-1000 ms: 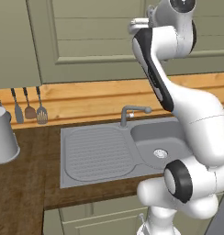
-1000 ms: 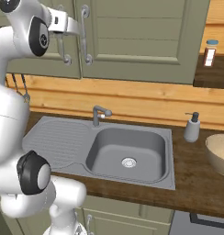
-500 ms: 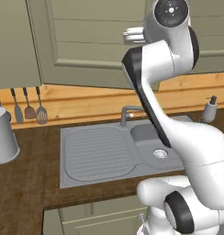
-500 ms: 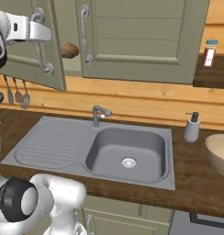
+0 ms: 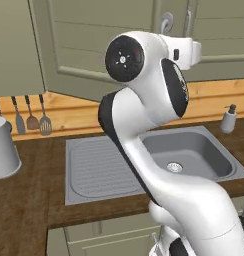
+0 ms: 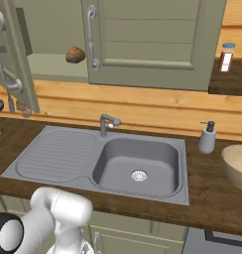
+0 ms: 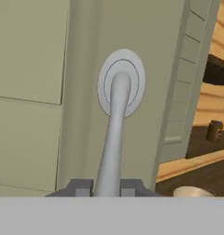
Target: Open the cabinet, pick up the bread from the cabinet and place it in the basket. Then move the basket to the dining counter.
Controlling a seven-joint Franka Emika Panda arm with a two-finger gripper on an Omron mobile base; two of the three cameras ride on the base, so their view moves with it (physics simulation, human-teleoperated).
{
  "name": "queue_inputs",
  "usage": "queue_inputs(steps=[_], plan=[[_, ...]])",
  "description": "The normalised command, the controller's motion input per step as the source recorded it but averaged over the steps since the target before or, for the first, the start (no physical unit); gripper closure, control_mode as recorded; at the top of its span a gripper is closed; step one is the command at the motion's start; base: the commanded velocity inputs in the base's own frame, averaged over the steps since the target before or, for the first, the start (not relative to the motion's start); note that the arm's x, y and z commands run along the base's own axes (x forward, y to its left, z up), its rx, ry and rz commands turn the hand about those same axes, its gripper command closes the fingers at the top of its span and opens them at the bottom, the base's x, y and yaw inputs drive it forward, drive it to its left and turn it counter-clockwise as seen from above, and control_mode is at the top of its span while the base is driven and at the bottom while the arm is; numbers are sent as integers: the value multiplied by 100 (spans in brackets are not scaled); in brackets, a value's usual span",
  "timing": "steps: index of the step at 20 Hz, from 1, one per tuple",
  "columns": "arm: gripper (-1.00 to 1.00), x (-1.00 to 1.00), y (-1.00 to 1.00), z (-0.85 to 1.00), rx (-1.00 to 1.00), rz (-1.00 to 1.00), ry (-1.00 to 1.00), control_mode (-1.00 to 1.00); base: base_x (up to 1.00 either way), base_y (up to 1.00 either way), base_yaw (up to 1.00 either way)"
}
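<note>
The sage-green cabinet [image 6: 48,30] stands open. Its door [image 5: 94,45] has swung out to the left, and the right base view shows it almost edge-on [image 6: 16,54]. In the hand view my gripper [image 7: 107,187] is shut on the door's long grey bar handle [image 7: 114,133], with a finger tip on each side of the bar. The bread [image 6: 75,54], a small golden-brown lump, lies on the shelf inside. The tan basket [image 6: 238,166] sits on the worktop at the far right. The dining counter is out of view.
Below the cabinet a grey sink [image 6: 138,163] with a faucet [image 6: 108,124] is set into the dark wooden worktop. A soap dispenser [image 6: 207,138] stands right of the sink. A grey pot [image 5: 4,147] and hanging utensils [image 5: 31,117] are at the left. The neighbouring door [image 6: 152,39] is closed.
The cabinet door has swung from nearly closed to wide open, pulled leftward by the arm. The bread inside has come into view.
</note>
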Motion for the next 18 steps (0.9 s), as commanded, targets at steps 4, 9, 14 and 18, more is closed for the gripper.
queue_inputs(steps=[4, 9, 14, 18], plan=[[100, -83, 45, 0, 0, -40, -2, -100, 0, 0, 0], [100, -66, 55, 0, 0, -36, 1, -100, 0, 0, 0], [100, -31, 26, -3, 2, -23, 7, -100, 0, 0, 0], [-100, -5, 0, -8, 2, 0, 0, -100, 0, 0, 0]])
